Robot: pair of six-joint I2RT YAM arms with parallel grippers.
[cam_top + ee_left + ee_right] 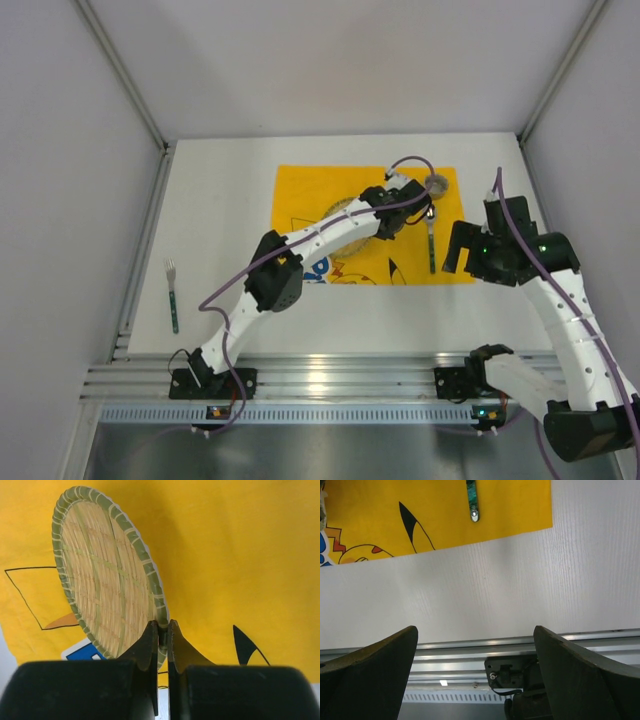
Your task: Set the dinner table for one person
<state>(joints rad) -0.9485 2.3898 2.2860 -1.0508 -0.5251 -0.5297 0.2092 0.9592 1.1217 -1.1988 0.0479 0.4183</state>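
1. One large, plain white, matte rectangular desk (220,220) fills the middle of the top view and carries every item. Both arm bases are bolted at its near edge.
2. Yellow rectangular cloth placemat (300,200) with blue-and-black print lies flat at the far centre of the desk.
3. Left end effector (162,627) reaches out over the placemat. Its fingers are pressed together on the rim of the plate in item 5.
4. Right end effector (475,630) hangs above bare desk by the placemat's near right corner. Its fingers are spread wide and hold nothing.
5. Round woven bamboo plate (105,585) with a green rim is over the placemat, pinched at one edge. It is lifted by that edge.
6. Utensil with a green patterned handle (431,250) lies on the right part of the placemat, with its handle toward the arms. Its head is a spoon bowl.
7. Metal fork with a green handle (172,295) lies on the left part of the desk, well apart from the placemat, with its tines pointing away from the arms.
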